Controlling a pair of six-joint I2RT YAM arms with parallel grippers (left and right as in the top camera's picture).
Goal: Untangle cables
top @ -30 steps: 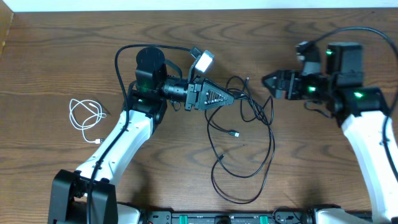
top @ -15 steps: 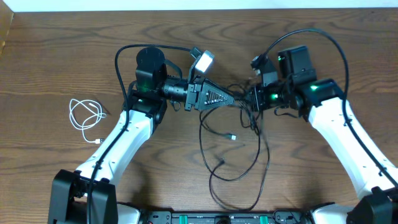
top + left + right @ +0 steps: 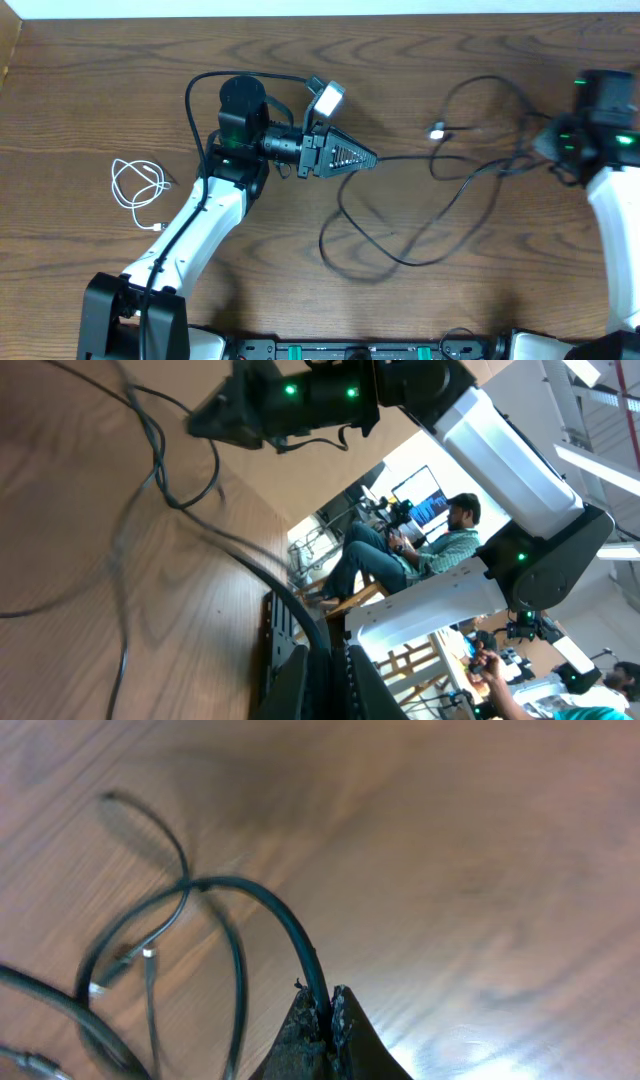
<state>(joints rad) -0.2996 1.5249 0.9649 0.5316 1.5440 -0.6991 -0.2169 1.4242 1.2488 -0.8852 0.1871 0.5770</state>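
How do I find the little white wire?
From above, find the left arm on the wooden table. Beside it, away from the right arm, lies the white cable, coiled in small loops. It is the only white one; the black cables sprawl mid-table.

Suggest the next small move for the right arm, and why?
Probably pull the right claw a little outward, away from the left claw. Both claws are shut on the black cables, and slack loops cross between them. More tension may show which strand passes over which.
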